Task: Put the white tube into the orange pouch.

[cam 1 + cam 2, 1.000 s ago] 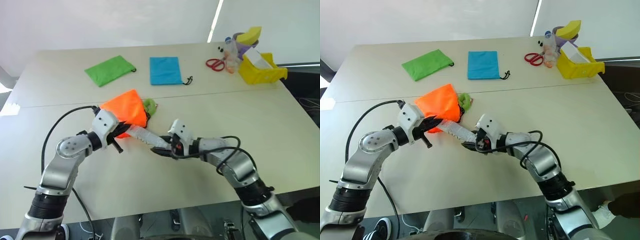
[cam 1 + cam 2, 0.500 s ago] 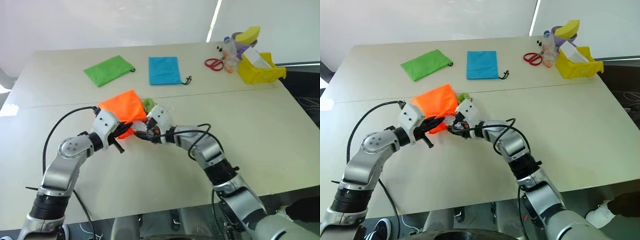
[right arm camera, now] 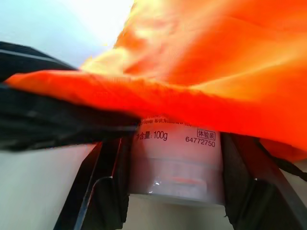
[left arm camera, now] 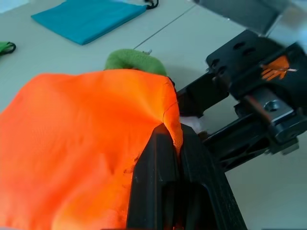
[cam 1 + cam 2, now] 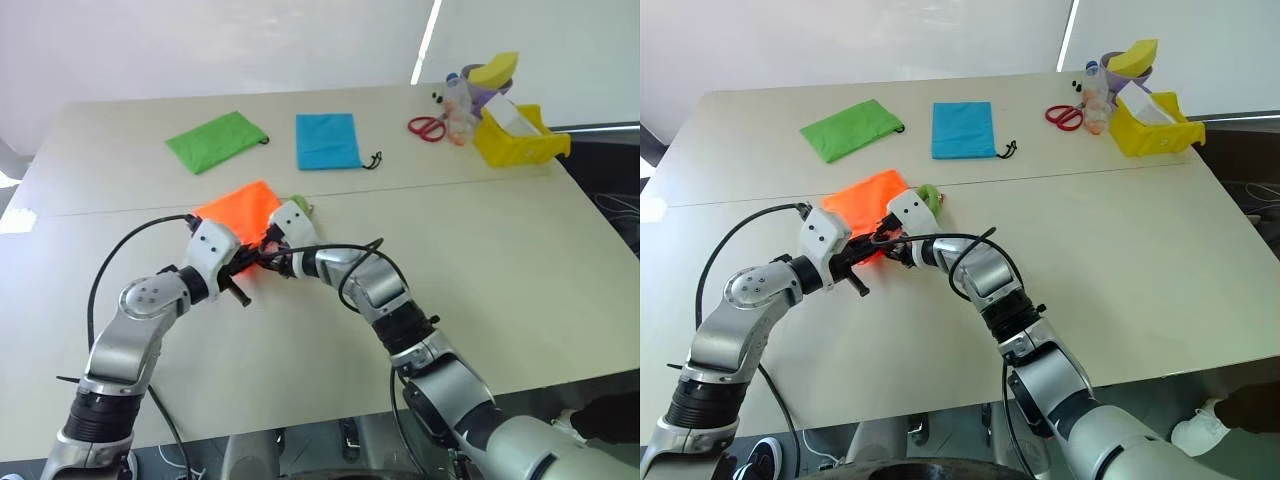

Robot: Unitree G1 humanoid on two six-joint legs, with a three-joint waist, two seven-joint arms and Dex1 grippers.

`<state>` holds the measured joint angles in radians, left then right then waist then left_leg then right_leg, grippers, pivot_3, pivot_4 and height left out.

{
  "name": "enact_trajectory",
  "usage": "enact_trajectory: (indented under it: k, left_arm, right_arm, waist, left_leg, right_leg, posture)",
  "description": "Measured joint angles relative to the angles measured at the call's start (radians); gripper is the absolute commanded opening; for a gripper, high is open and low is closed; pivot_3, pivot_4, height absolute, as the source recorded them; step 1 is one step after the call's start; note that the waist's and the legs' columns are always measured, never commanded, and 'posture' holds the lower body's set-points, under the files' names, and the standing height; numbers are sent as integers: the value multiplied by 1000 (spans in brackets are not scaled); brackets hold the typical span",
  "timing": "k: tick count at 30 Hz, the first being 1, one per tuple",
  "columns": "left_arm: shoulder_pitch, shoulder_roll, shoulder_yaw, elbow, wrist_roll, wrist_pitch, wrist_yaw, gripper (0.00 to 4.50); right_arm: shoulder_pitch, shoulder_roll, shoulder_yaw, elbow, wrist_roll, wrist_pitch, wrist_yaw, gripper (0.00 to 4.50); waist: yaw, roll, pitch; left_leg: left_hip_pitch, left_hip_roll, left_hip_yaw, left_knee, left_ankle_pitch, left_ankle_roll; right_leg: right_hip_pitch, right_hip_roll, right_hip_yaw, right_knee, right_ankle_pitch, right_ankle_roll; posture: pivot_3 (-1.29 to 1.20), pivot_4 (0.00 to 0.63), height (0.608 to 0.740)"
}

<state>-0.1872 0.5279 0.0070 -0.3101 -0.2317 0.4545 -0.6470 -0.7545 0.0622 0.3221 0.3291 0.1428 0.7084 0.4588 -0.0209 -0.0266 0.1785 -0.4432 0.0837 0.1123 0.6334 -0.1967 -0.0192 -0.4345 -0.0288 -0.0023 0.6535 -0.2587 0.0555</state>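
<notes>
Head view: left gripper (image 5: 243, 262) is pinching the orange pouch (image 5: 243, 207) rim on the worktop (image 5: 480, 250).
Right wrist view: right gripper (image 3: 169, 184) is clamping the white tube (image 3: 175, 160), its front end already under the fabric; full insertion and release remain.

A lab-like test room is suggested by a plain beige table (image 5: 560, 260), bare white walls (image 5: 200, 40) and a yellow parts bin (image 5: 520, 140).
</notes>
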Motion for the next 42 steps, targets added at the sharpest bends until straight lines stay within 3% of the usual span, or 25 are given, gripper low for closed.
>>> enact_trajectory:
  k: [3,8,9,15,20,25,30,34,42]
  left_arm:
    - [0,-16,9,-7,-17,12,5,0]
    - [-2,-16,11,-20,-20,22,13,0]
    - [-1,-16,11,-20,-20,23,14,0]
    - [21,-5,6,-21,-17,19,12,0]
    - [41,3,5,-20,-17,19,10,0]
    - [49,10,4,-18,-16,16,6,0]
    - [78,41,6,-18,-17,-15,-25,0]
    - [100,72,12,-9,-16,-62,-55,0]
    - [93,97,17,34,-14,-119,-88,0]
  right_arm:
    - [1,13,-11,1,1,5,8,1815]
    - [1,32,-23,14,8,3,30,4204]
    - [2,36,-22,14,10,4,38,4444]
    - [41,-50,22,-90,32,8,171,4444]
    - [85,-201,25,-308,104,73,317,4444]
    - [120,-315,42,-401,129,96,395,4444]
    - [149,-412,-23,-485,236,140,483,4444]
    - [81,-392,-137,-320,222,82,390,4444]
    - [-145,-137,-263,213,113,-182,63,4444]
  waist:
    - [0,0,0]
    - [-1,0,0]
    - [-1,0,0]
    - [2,0,0]
    - [2,0,0]
    - [0,0,0]
    - [0,0,0]
    - [0,0,0]
    - [-24,0,0]
  left_leg:
    - [0,0,0,0,0,0]
    - [0,0,0,0,0,0]
    - [0,0,0,0,0,0]
    - [-1,0,0,0,0,0]
    - [0,0,0,0,0,0]
    - [0,0,-1,-1,0,0]
    - [0,1,-1,-1,0,0]
    - [0,1,-1,-1,-1,-2]
    - [0,1,0,-3,0,-1]
  right_leg:
    - [0,0,0,0,0,0]
    - [-1,0,0,0,0,0]
    - [-1,0,0,0,0,0]
    - [-1,-1,0,0,0,0]
    - [0,-1,0,0,-1,-1]
    - [-1,-1,0,0,-1,-3]
    - [-1,-1,1,0,-1,-3]
    - [-2,-2,1,-1,0,-5]
    - [-3,0,1,0,2,-6]
  posture:
    - [0,150,734]
    - [0,150,734]
    - [0,150,734]
    - [0,150,734]
    - [0,150,734]
    - [0,150,734]
    - [0,150,734]
    - [0,150,734]
    - [0,150,734]
